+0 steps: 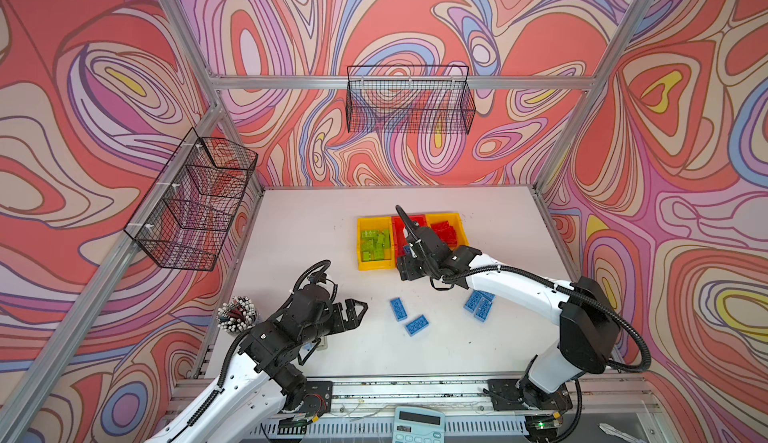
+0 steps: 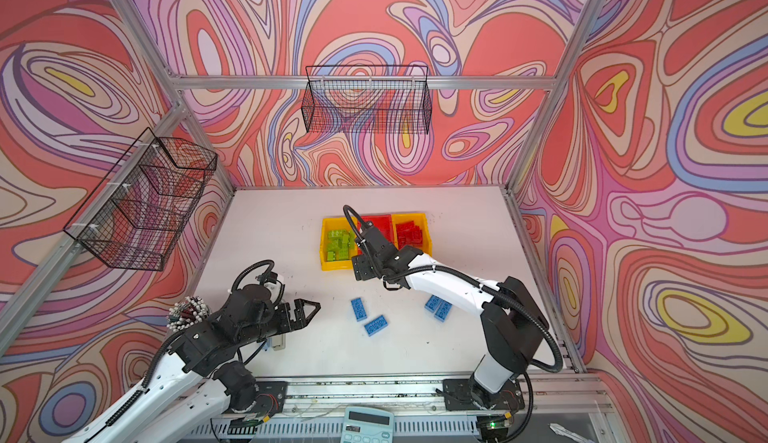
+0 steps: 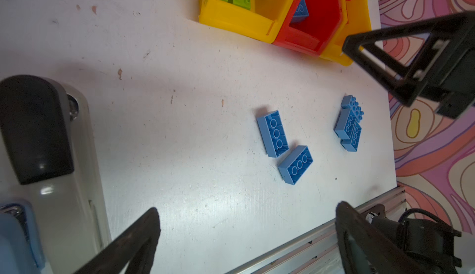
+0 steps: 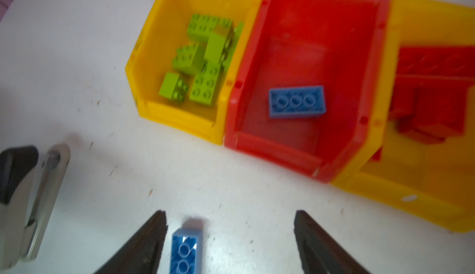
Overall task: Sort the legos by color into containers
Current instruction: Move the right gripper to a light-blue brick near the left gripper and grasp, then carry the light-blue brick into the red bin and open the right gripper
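A: Containers, location?
B: Three bins in one row toward the back of the tabletop, sides touching: left yellow bin, red bin, right yellow bin.

A: Contents per bin?
B: Left yellow bin: green bricks, heaped. Right yellow bin: red bricks. Red bin: single blue brick, underside up.

A: Stock outside the bins?
B: Blue only, all on the tabletop. Upturned pair near the middle, corners close together. Cluster of three pressed side by side, one studs up, two underside up; partly under the right arm in both top views.

A: Left fingers?
B: Spread wide, gripping nothing. Hover over the near left of the tabletop, tips toward the upturned pair, well apart from it.

A: Right fingers?
B: Parted, gripping nothing, just in front of the red bin. Frame one flat blue brick in the blurred right wrist view: underside up on the tabletop, nearer one finger, no contact apparent. Cannot tell whether one of the upturned pair.

A: Other fittings?
B: Two black wire baskets on the walls; calculator at the front edge.
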